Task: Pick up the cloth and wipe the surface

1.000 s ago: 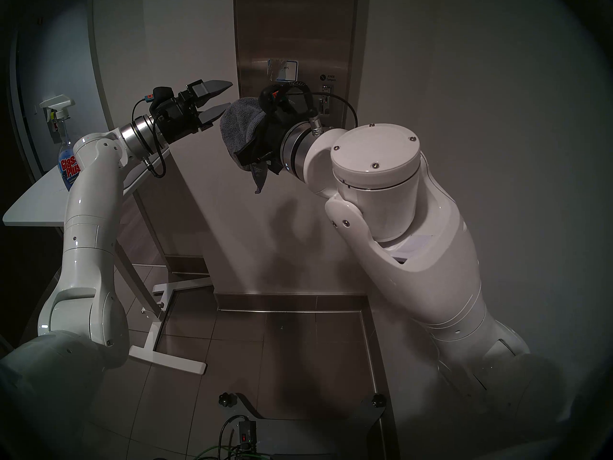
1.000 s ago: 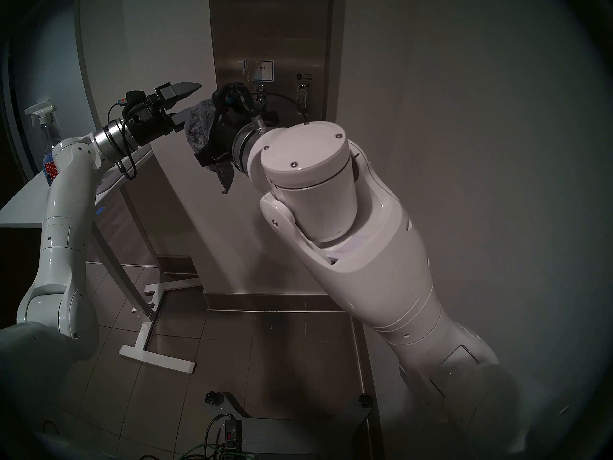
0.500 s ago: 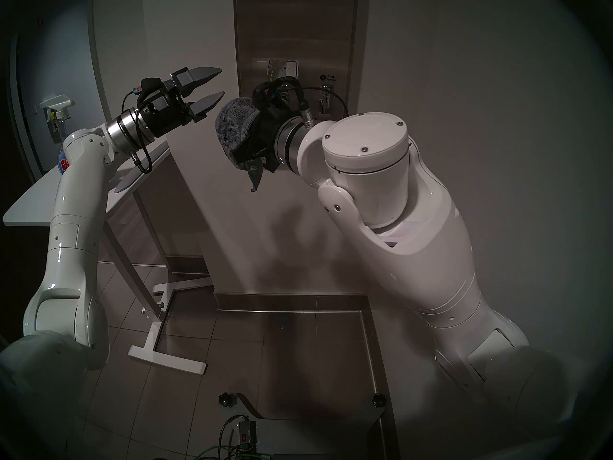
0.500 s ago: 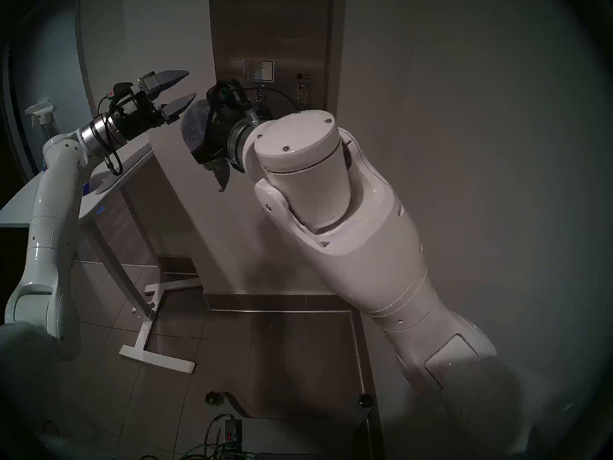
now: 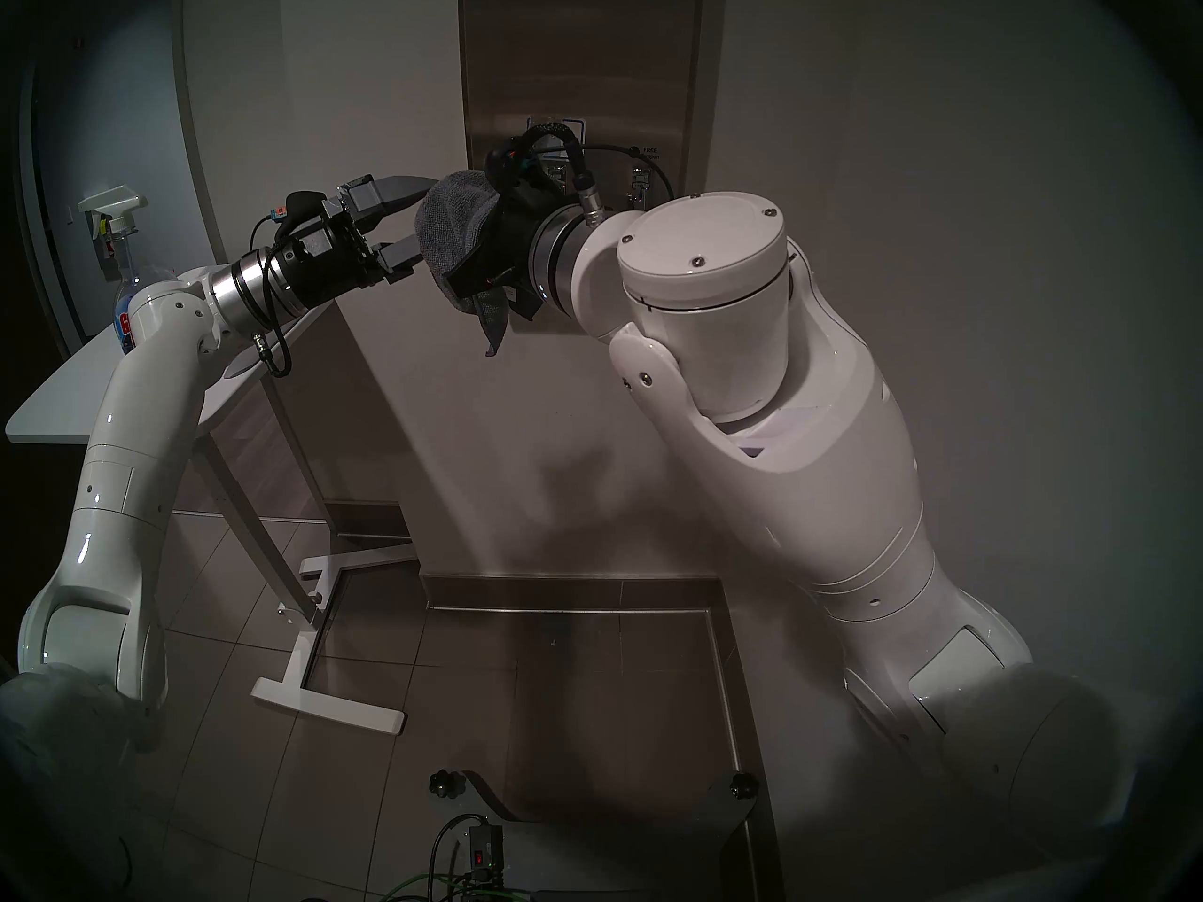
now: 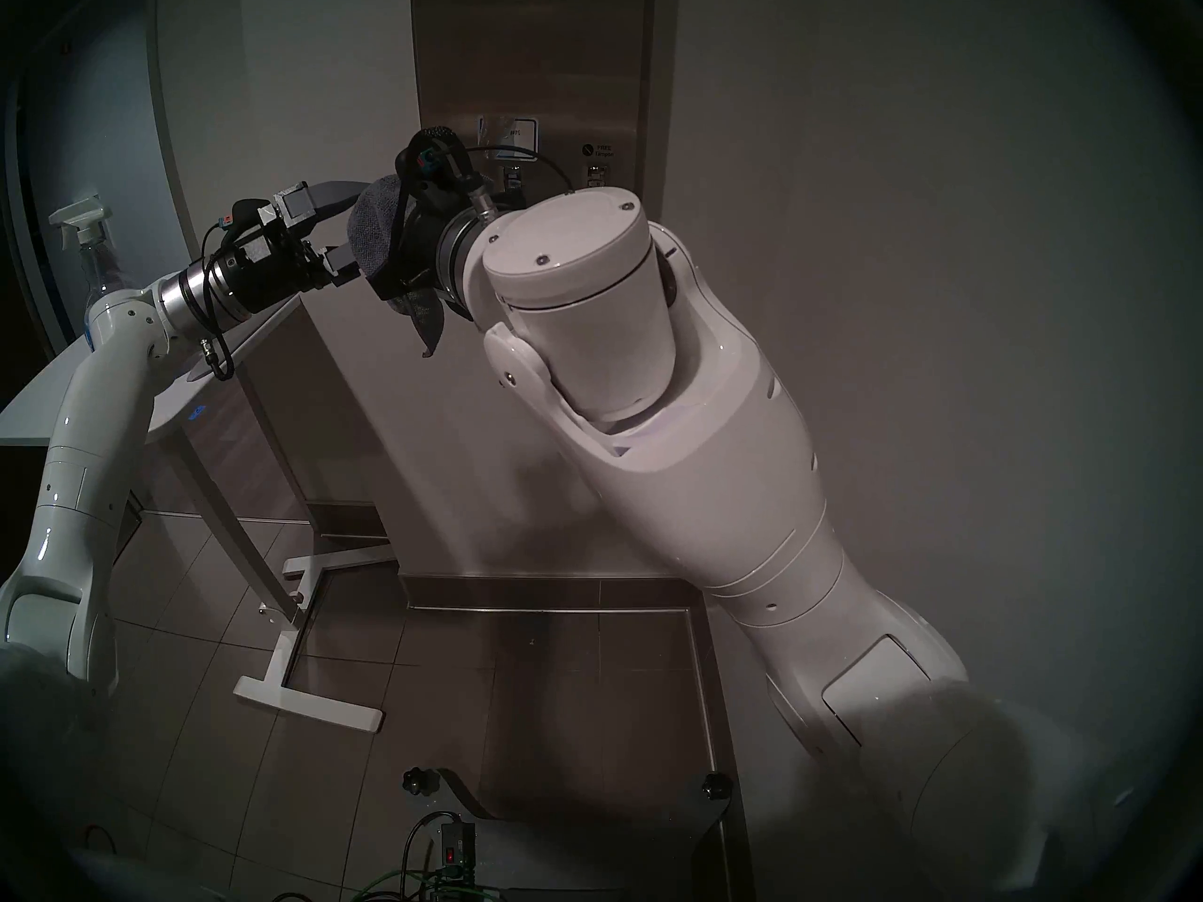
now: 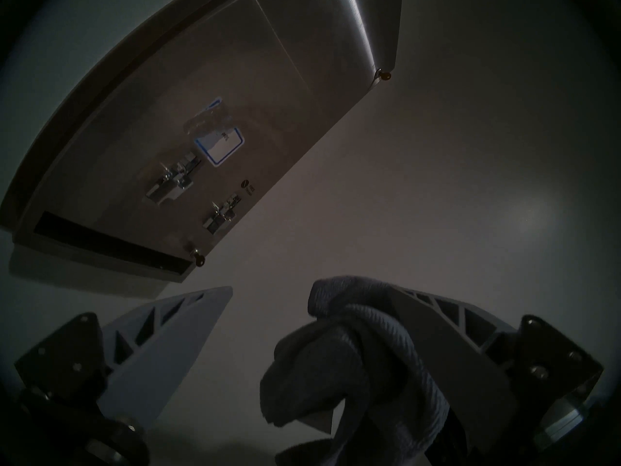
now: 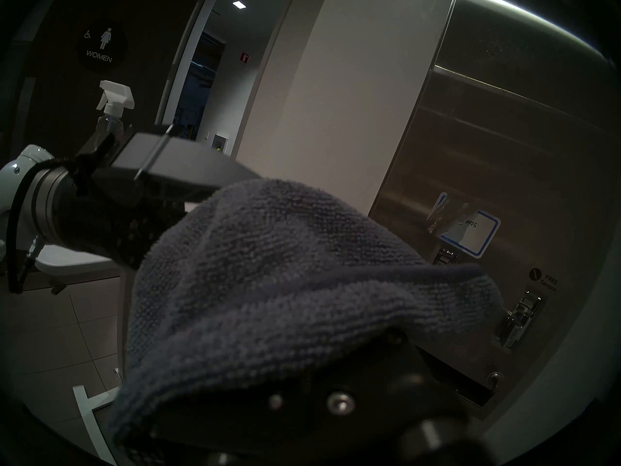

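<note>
The grey terry cloth (image 5: 456,220) is draped over my right gripper (image 5: 449,246), which hides its fingers; a tail of it hangs below. The cloth covers the middle of the right wrist view (image 8: 285,270). My left gripper (image 5: 420,220) is open, its fingers above and below the cloth's left edge. In the left wrist view the cloth (image 7: 353,347) lies against one finger (image 7: 437,330) and the other finger (image 7: 174,327) stands apart. The stainless-steel dispenser panel (image 5: 579,67) is on the wall just behind, with a blue-bordered label (image 7: 220,149), levers (image 7: 171,183) and a dark slot (image 7: 107,243).
A spray bottle (image 5: 124,256) stands on a white table (image 5: 52,406) at the left, behind my left arm. The table's white foot (image 5: 325,705) lies on the tiled floor. A white wall corner (image 5: 377,360) juts out below the panel.
My left gripper has moved down and right until its open fingers straddle the cloth's edge. My right gripper has carried the cloth a little up and left.
</note>
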Motion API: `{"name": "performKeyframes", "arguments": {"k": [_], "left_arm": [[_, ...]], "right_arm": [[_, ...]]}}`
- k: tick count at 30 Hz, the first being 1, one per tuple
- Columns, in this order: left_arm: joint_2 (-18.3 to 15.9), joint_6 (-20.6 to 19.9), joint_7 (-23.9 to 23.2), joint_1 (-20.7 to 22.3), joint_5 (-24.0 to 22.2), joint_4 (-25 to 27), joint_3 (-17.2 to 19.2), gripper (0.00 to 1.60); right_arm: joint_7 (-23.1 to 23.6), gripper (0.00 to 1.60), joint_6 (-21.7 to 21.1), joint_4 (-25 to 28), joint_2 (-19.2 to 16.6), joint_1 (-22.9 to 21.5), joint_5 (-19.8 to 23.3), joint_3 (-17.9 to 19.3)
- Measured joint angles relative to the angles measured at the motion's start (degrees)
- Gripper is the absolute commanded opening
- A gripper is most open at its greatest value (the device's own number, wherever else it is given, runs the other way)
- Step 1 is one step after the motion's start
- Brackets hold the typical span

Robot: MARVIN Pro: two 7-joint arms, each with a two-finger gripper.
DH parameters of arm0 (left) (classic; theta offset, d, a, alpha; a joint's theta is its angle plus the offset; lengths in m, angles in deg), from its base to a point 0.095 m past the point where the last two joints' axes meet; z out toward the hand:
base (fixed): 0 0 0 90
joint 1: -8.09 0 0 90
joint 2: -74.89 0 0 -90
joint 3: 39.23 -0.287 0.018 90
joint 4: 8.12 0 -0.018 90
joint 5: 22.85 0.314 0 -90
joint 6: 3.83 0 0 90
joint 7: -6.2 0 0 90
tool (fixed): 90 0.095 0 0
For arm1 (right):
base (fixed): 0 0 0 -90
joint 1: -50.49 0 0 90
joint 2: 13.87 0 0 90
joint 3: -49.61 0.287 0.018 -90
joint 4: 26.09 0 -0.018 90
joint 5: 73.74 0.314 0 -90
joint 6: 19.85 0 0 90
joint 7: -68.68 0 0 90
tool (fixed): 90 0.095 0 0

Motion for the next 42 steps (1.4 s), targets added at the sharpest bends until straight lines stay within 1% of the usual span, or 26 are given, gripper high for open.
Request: {"name": "performKeyframes", "arguments": {"k": [7,18,24,32,42], "left_arm": [[-1.95,0.0,0.01,-0.54,-2.62,0.55,-1.93,1.6],[-5.02,0.0,0.01,-0.63,-5.19,1.18,-2.07,1.6],[-6.0,0.0,0.01,-0.62,-6.38,1.46,-2.07,1.6],[-6.18,0.0,0.06,-0.59,-7.86,2.24,-2.6,1.6],[-4.51,0.0,0.36,-0.33,-8.65,2.57,-4.65,1.6]], "right_arm": [[-0.12,0.0,0.02,-0.56,0.55,-0.73,-0.09,-0.09],[0.01,0.0,0.12,-1.81,1.05,-0.93,0.0,-0.59],[0.18,0.0,0.27,-2.83,1.11,-0.93,0.07,-0.72],[0.61,0.0,1.18,-4.78,1.77,-1.27,0.08,-0.86],[1.46,0.0,2.01,-5.87,2.18,-2.21,0.03,-0.78]]}}
